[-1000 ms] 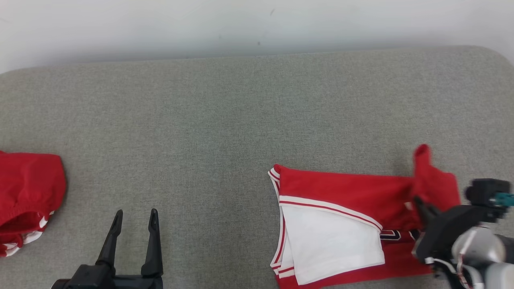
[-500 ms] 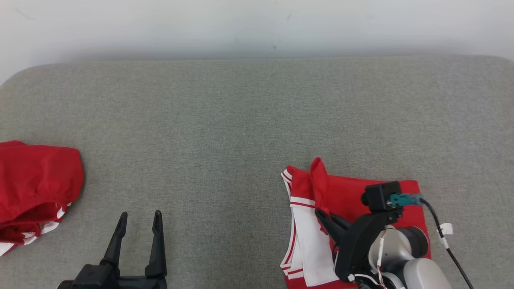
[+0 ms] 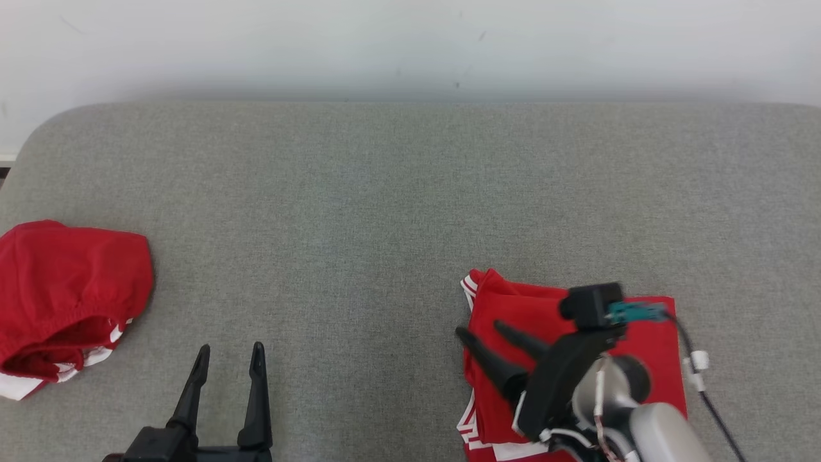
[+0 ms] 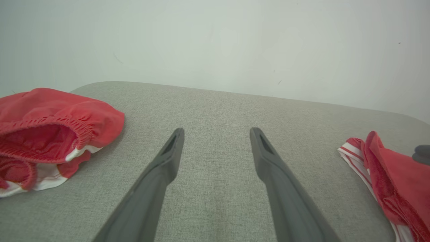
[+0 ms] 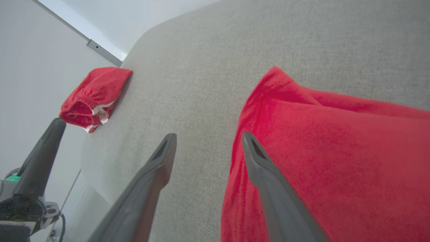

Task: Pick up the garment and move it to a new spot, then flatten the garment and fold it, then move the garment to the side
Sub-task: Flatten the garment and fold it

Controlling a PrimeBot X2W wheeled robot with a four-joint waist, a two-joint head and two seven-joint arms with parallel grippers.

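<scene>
Red garment (image 3: 519, 305) soft matt cloth; grey tabletop (image 3: 359, 212) coarse woven fabric, matt; left gripper (image 3: 231, 350) smooth matt dark plastic; wall (image 3: 385, 45) smooth

No legible txt, labels, brands or nos in view

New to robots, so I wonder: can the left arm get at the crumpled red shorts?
Probably yes: the left gripper stands open, and bare grey padding lies between it and the red shorts.

Bright, even, diffuse light as I view it; a soft shadow edges the crumpled red cloth (image 3: 70, 282) on the desk (image 3: 359, 212); wrist views bow at their margins; left pincer (image 4: 217, 131) softens near the lens.
</scene>
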